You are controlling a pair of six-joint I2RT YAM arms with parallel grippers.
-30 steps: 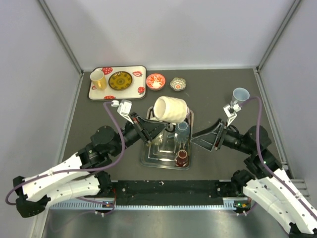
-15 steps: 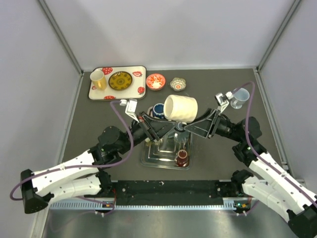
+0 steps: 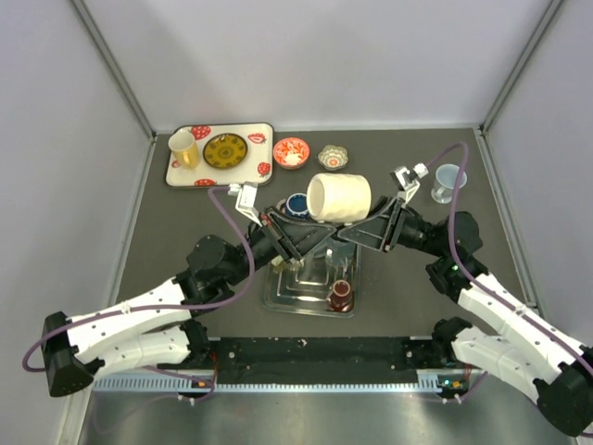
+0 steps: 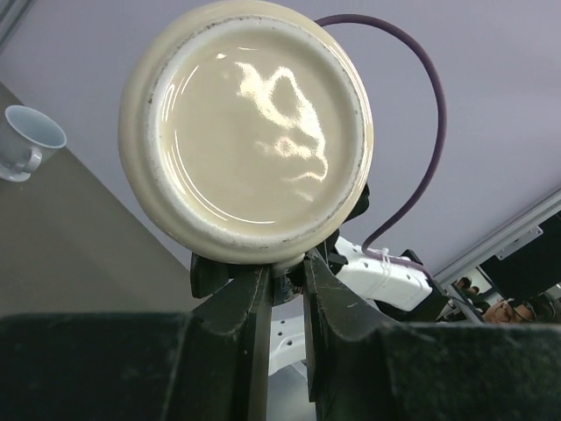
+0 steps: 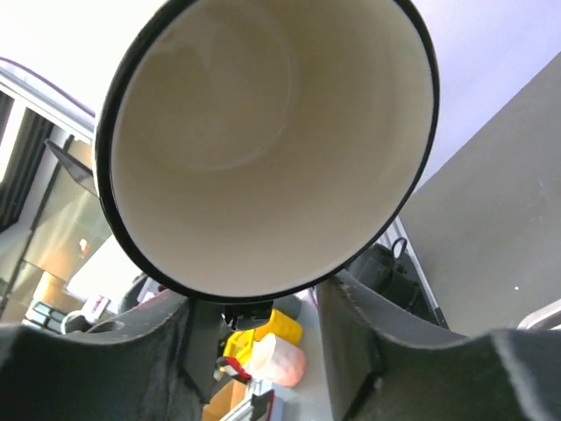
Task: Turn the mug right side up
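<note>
**Right arm in at the mug, mug held sideways over table centre**

Right arm has moved in a little from the right since a second ago. Its right fingers (image 3: 359, 225) now sit at the mouth of the cream ceramic mug (image 3: 339, 197), which has shifted a bit to the right. The small pale blue cup (image 3: 448, 181) near the far right corner, partly hidden half a second ago, is now partly behind the purple cable.

The mug lies on its side in the air above the far end of the steel tray (image 3: 278, 297) at table centre, mouth toward the right edge.

In the left wrist view its glossy base (image 4: 250, 132) faces the camera. The left fingers (image 4: 287, 272) are narrow, pinched on the mug just under the base.

In the right wrist view the open mouth (image 5: 263, 145) fills the frame. The right fingers (image 5: 259, 298) are partly open, one on each side of the lower rim. Contact cannot be told.

A small dark red pot (image 3: 340, 295) stands on the tray. A blue bowl (image 3: 296, 205) sits just behind the left fingers.

At the far left corner of the dark grey table (image 3: 185, 213) is a white red-patterned tray (image 3: 259, 139) with a yellow cup (image 3: 182, 148) and a dark plate (image 3: 225, 150). A red dish (image 3: 291, 151) and a small flowered bowl (image 3: 333, 158) lie beside it.
</note>
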